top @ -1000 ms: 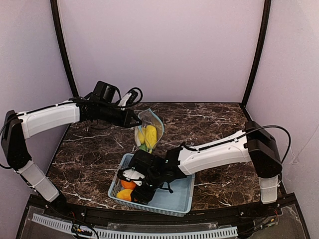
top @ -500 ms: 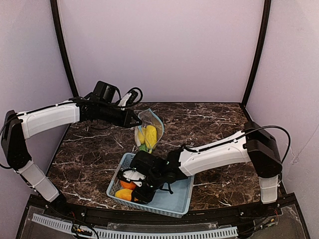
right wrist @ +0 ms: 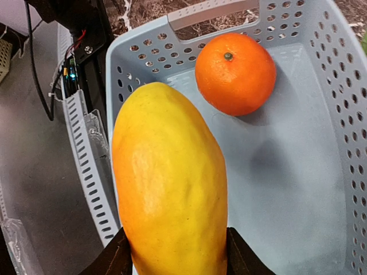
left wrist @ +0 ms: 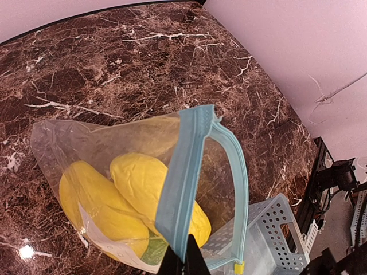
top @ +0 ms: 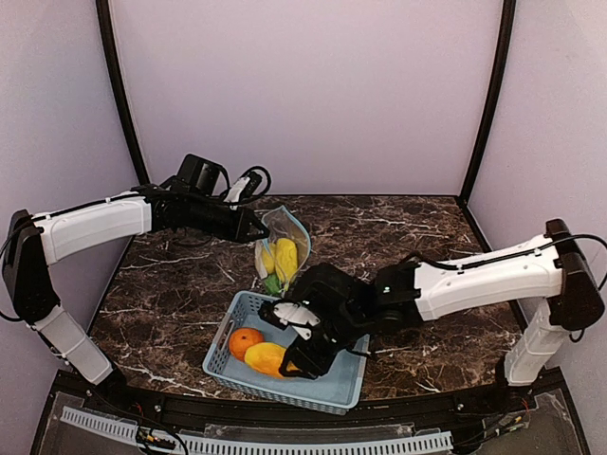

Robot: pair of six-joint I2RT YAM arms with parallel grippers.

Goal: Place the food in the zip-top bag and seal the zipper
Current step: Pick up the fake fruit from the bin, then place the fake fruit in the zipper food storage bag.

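Yellow-orange and oblong, sat pinched by its near end in the right gripper (right wrist: 175,259), jaws part-spread around the yellow fruit (right wrist: 171,172) and no wider. Hung over the light blue perforated basket (right wrist: 321,114), seemingly clear of its floor, with the round orange (right wrist: 235,73) lying at 1 o'clock in the right wrist view. Pointed its long axis straight out ahead of the fingers (right wrist: 112,260), roughly 10-to-4 seen from above. Found the zip-top bag (top: 283,237) at 12 o'clock from that fruit in the overhead view, near but apart, dangling from the left gripper (top: 258,227). Pinched fully closed on the zipper (left wrist: 182,172) there, holding the mouth agape toward 3 o'clock in the left wrist view. Already held two yellow fruits (left wrist: 114,195) and a sliver of green pod (left wrist: 150,251). Judged the right arm the nearer and the only free one: needed carrying toward 12 o'clock, then turning nose-first into the gap.
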